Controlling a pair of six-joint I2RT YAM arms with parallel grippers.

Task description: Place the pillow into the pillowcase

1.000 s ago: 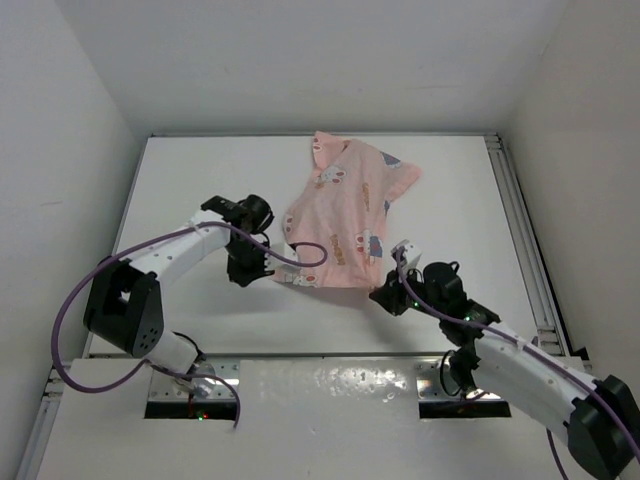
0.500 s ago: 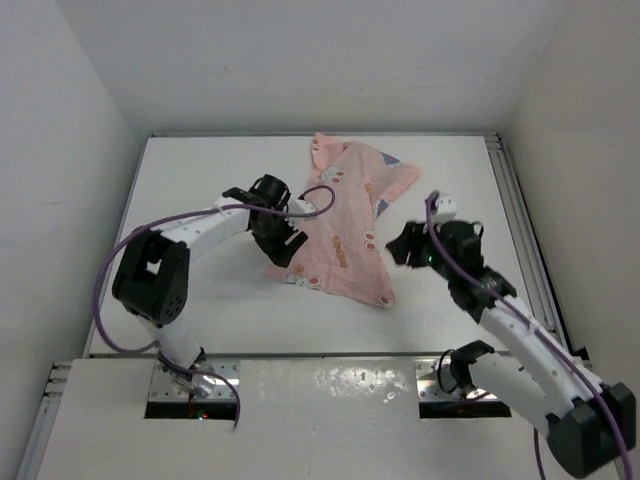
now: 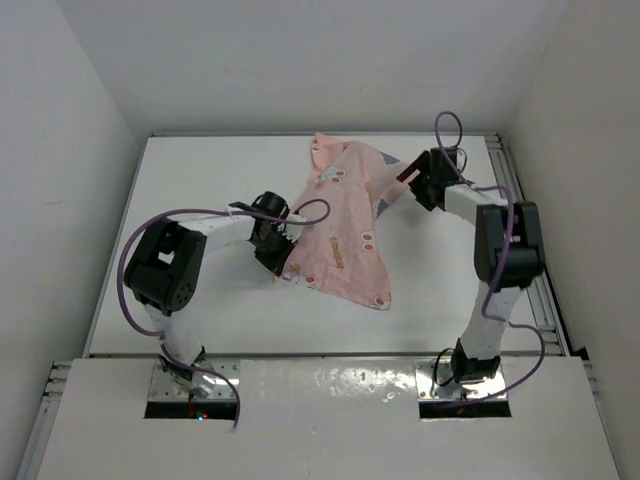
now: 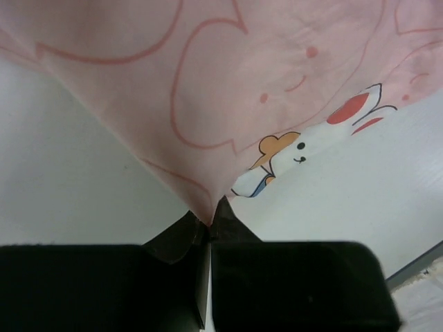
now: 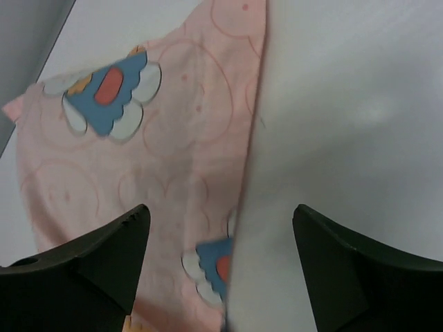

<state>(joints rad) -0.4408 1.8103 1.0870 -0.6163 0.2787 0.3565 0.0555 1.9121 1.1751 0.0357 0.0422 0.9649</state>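
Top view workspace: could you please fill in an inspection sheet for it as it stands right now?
Surface: white table, no marks seen.
Job's things: pillowcase rumpled near the centre; pillow not visible.
Clutter: nothing seen.
Grippers: left gripper shut on a pillowcase corner; right gripper open above the cloth's edge.
Cables: purple cables loop along both arms.
Surroundings: white walls; rail along the table's right side.

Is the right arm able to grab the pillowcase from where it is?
Probably yes. The right gripper is open right at the pillowcase edge, and nothing lies between them.
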